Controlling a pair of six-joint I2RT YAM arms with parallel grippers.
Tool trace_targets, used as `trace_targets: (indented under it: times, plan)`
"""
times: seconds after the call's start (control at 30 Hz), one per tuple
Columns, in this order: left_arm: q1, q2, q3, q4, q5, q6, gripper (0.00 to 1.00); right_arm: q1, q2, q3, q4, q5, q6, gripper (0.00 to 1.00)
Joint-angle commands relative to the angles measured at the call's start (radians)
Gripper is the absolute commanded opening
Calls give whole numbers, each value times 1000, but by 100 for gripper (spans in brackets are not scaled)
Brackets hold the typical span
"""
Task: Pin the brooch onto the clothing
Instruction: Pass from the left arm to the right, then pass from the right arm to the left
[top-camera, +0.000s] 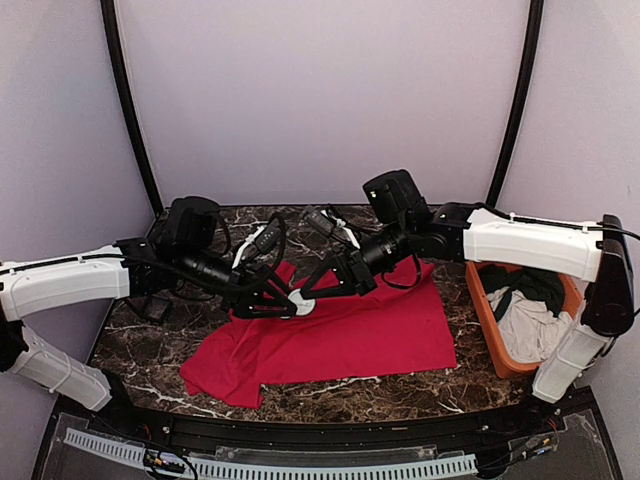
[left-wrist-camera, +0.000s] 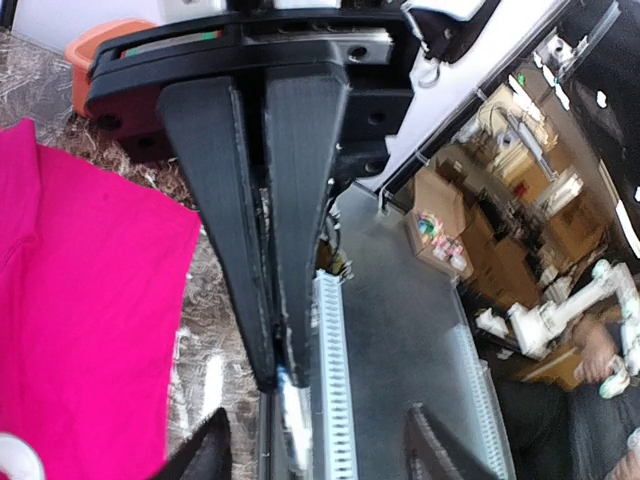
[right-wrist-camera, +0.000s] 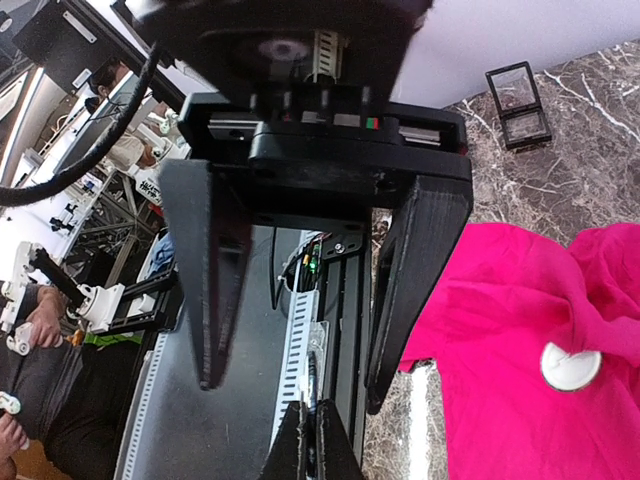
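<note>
The clothing, a bright red T-shirt (top-camera: 380, 320), lies spread on the dark marble table. The brooch (top-camera: 302, 305), a small white disc, rests on its upper left part, free of both grippers. It also shows in the right wrist view as the brooch (right-wrist-camera: 570, 367) on the shirt (right-wrist-camera: 520, 300). My two grippers meet tip to tip well above the table. The left gripper (left-wrist-camera: 315, 440) is open, its fingers wide apart with nothing between them. The right gripper (right-wrist-camera: 312, 440) is shut, and its closed fingers (left-wrist-camera: 275, 340) point at the left wrist camera.
An orange basket (top-camera: 480, 310) at the table's right edge holds a dark green garment (top-camera: 535, 285) and a white cloth (top-camera: 530, 330). A small clear box with a black frame (right-wrist-camera: 518, 100) stands on the marble to the left of the shirt. A black rail runs along the near edge.
</note>
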Motion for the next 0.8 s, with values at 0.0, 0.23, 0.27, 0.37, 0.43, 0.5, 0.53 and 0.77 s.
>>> trace_targets:
  times: [0.0,0.23,0.27,0.37,0.43,0.5,0.53,0.77]
  plan:
    - [1,-74,-39,85,-27,-40,66,1,-50,-25,64,51,-9,0]
    - [21,-188,-168,277,-225,-99,89,-2,-232,-281,513,274,164,0]
    - [21,-194,-200,333,-237,-111,90,-2,-258,-340,611,314,207,0]
    - [23,-175,-220,397,-238,-120,87,1,-298,-494,880,402,353,0]
    - [23,-123,-183,406,-205,-120,81,16,-294,-547,980,451,390,0]
    - [23,-65,-155,425,-165,-133,72,54,-283,-575,1029,517,393,0]
    - [23,-34,-147,442,-145,-144,67,67,-280,-593,1065,540,393,0]
    - [22,42,-113,516,-83,-196,51,113,-278,-685,1240,653,397,0]
